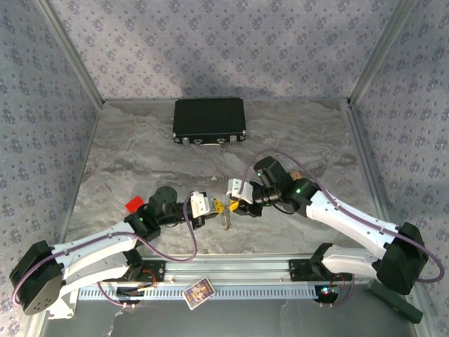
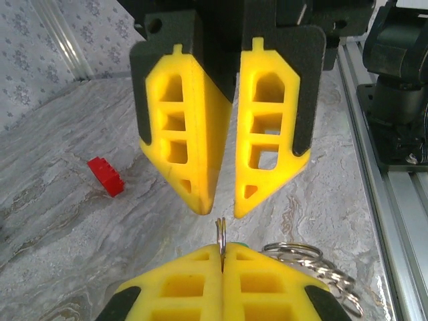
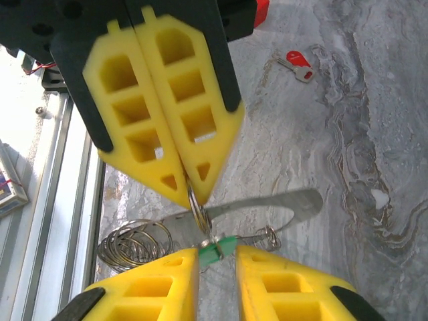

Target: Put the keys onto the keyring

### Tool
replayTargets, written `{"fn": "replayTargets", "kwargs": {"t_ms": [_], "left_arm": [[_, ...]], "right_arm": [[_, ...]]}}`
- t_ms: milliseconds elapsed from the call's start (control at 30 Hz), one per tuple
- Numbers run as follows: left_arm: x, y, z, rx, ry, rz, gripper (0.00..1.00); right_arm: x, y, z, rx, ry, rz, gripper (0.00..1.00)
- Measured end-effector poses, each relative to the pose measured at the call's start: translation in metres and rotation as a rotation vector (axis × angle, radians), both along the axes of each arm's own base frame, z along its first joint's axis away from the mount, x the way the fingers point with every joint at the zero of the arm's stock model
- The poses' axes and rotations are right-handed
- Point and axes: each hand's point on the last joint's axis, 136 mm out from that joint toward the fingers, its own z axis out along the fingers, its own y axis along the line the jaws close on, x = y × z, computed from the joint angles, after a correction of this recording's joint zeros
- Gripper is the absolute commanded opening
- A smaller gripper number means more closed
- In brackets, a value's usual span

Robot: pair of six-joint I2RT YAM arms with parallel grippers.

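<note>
We had the left jaws pinched shut on the keyring (image 2: 220,233), right jaws barely parted around the green key (image 3: 217,249) at the ring, so we risked it slipping off to the surface (image 3: 374,134) if unthreaded.

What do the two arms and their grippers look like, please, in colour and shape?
The left arm and right arm have white shells, black joints and a purple cable looping alongside, with small green lights. The left gripper and right gripper match: black bodies carrying yellow wedge-shaped fingers, hollowed by box-like cut-outs and tapering to a point.
</note>
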Motion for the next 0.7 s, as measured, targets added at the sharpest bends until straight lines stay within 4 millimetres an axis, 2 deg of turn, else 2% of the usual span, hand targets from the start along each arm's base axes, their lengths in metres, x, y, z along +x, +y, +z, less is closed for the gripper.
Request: {"fn": "replayTargets", "kwargs": {"t_ms": [167, 433, 567, 700], "left_arm": [[-0.001, 0.001, -0.001, -0.021, 0.005, 0.003, 0.00], [-0.002, -0.001, 0.004, -0.047, 0.005, -0.004, 0.00], [-0.003, -0.001, 0.005, -0.050, 0.006, -0.011, 0.00], [-0.002, -0.002, 0.003, -0.048, 0.012, -0.009, 0.00]], "right_arm": [[-0.004, 0.000, -0.009, 0.014, 0.042, -0.009, 0.24], [-0.001, 0.007, 0.001, 0.070, 0.037, -0.006, 0.24], [-0.002, 0.010, 0.005, 0.091, 0.038, 0.002, 0.18], [-0.002, 0.012, 0.006, 0.100, 0.049, 0.005, 0.03]]}}
